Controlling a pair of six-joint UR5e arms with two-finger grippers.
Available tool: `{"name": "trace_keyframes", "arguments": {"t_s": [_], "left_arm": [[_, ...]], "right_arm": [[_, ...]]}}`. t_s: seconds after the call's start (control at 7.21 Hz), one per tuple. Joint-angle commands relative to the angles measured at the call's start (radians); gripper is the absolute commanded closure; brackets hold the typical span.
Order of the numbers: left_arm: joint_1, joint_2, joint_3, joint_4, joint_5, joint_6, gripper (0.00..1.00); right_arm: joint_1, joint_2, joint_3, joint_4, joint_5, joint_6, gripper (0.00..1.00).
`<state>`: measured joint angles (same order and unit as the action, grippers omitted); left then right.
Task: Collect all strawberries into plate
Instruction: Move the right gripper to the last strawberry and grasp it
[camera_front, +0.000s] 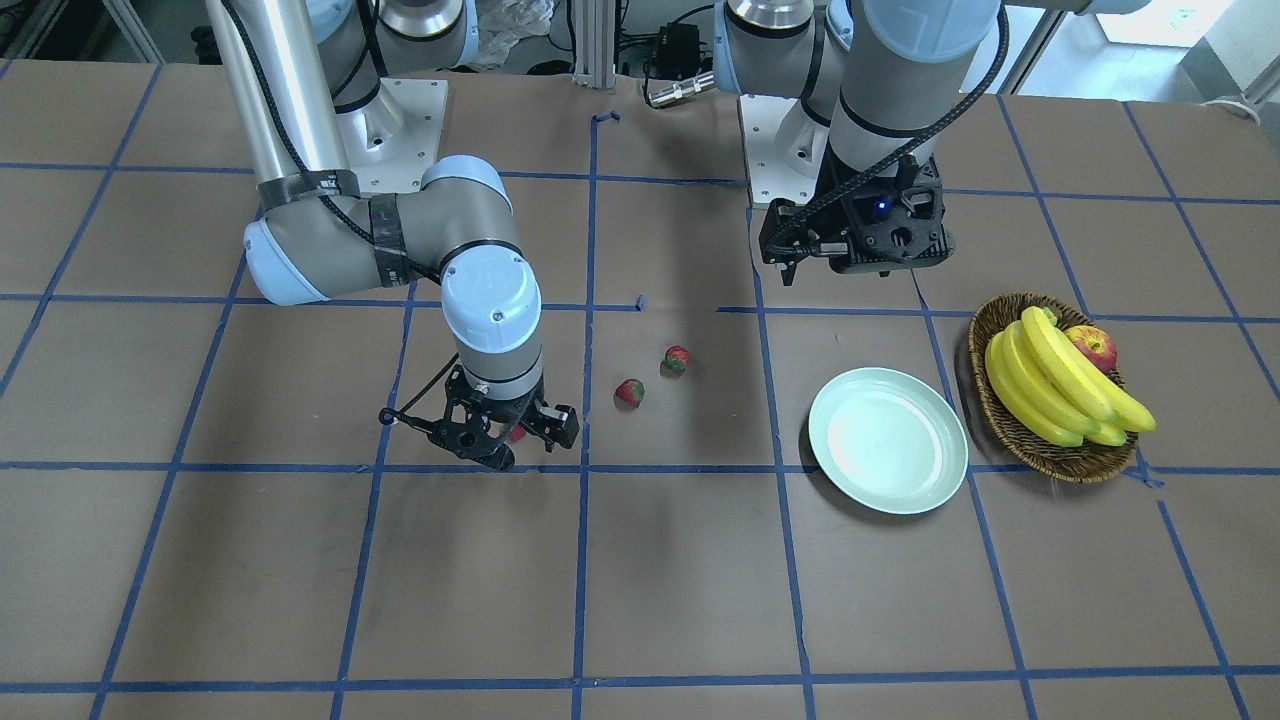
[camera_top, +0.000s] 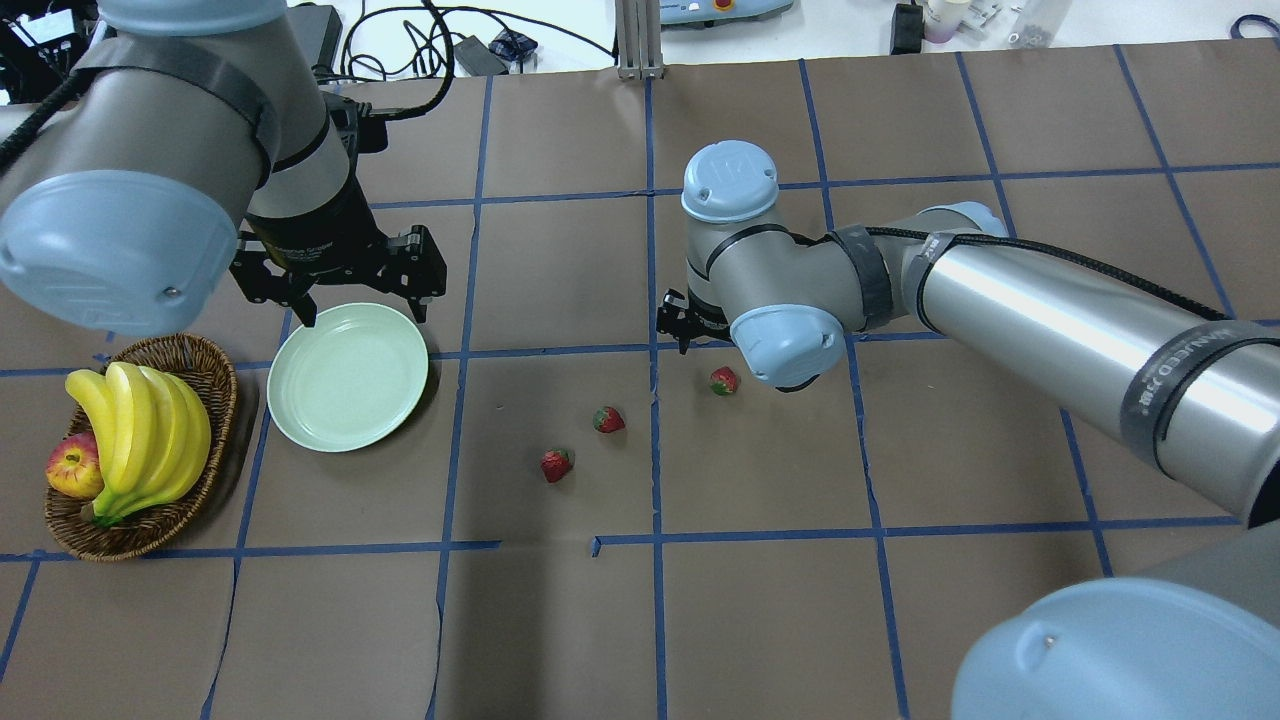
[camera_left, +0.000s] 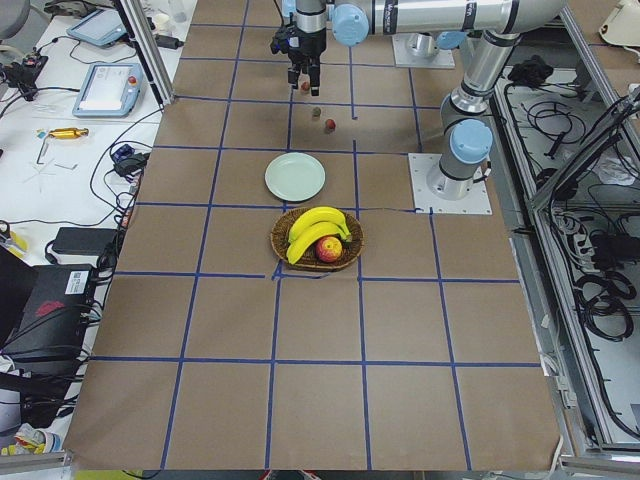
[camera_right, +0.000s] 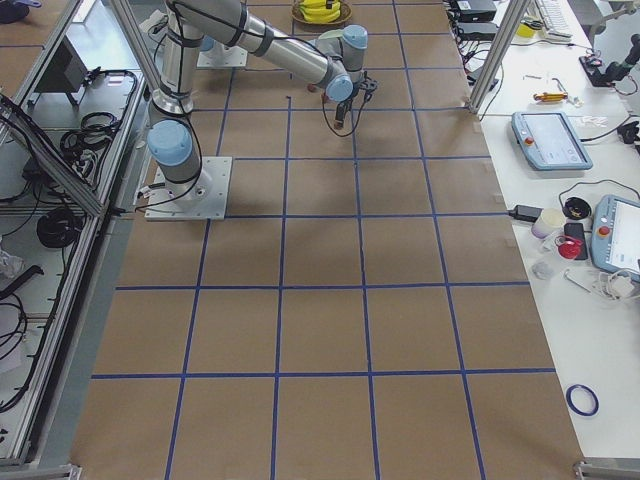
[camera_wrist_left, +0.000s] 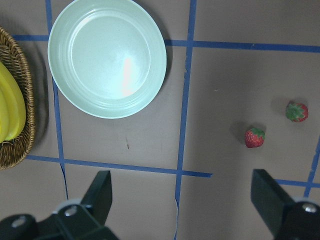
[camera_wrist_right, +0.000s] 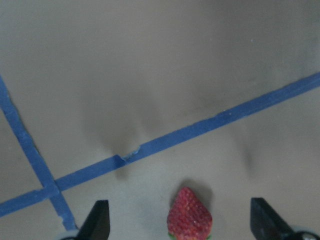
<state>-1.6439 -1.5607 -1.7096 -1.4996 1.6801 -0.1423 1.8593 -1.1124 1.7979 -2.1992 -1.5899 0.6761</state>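
Observation:
Two strawberries (camera_front: 677, 358) (camera_front: 629, 391) lie on the brown table near its middle. My right gripper (camera_front: 508, 447) is open and low over a third strawberry (camera_wrist_right: 189, 220), which lies on the table between its fingers (camera_wrist_right: 97, 222). The pale green plate (camera_top: 348, 385) sits empty next to the basket. My left gripper (camera_top: 360, 305) hangs open above the plate's far edge with nothing between its fingers (camera_wrist_left: 100, 195). In the left wrist view, the plate (camera_wrist_left: 107, 57) and the two free strawberries (camera_wrist_left: 254, 137) (camera_wrist_left: 297, 111) show below it.
A wicker basket (camera_front: 1010, 425) holding bananas (camera_front: 1060, 385) and an apple (camera_front: 1092, 345) stands just beyond the plate, on my left. Blue tape lines grid the table. The arm bases stand at the table's back edge.

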Motion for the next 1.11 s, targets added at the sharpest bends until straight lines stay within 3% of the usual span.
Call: {"name": "trace_keyframes", "arguments": {"t_s": [0.0, 0.14, 0.28, 0.42, 0.55, 0.97], "left_arm": [[-0.001, -0.001, -0.002, -0.002, 0.000, 0.001, 0.00], [-0.001, -0.001, -0.002, -0.002, 0.000, 0.001, 0.00], [-0.001, 0.001, -0.002, -0.002, 0.001, 0.001, 0.00], [-0.001, 0.001, -0.002, -0.002, 0.001, 0.001, 0.00], [-0.001, 0.001, -0.002, -0.002, 0.003, 0.001, 0.00], [-0.001, 0.001, -0.002, -0.002, 0.015, 0.001, 0.00]], "right_arm": [[0.000, 0.002, 0.027, 0.003, -0.010, 0.010, 0.02], [0.000, 0.002, 0.041, 0.004, 0.001, 0.010, 0.07], [0.000, 0.002, 0.043, 0.006, 0.001, 0.008, 0.41], [0.000, 0.003, 0.041, 0.006, -0.004, 0.004, 0.63], [0.000, 0.003, 0.037, 0.006, -0.010, -0.009, 0.97], [0.000, -0.013, 0.008, 0.015, -0.013, -0.033, 1.00]]}}
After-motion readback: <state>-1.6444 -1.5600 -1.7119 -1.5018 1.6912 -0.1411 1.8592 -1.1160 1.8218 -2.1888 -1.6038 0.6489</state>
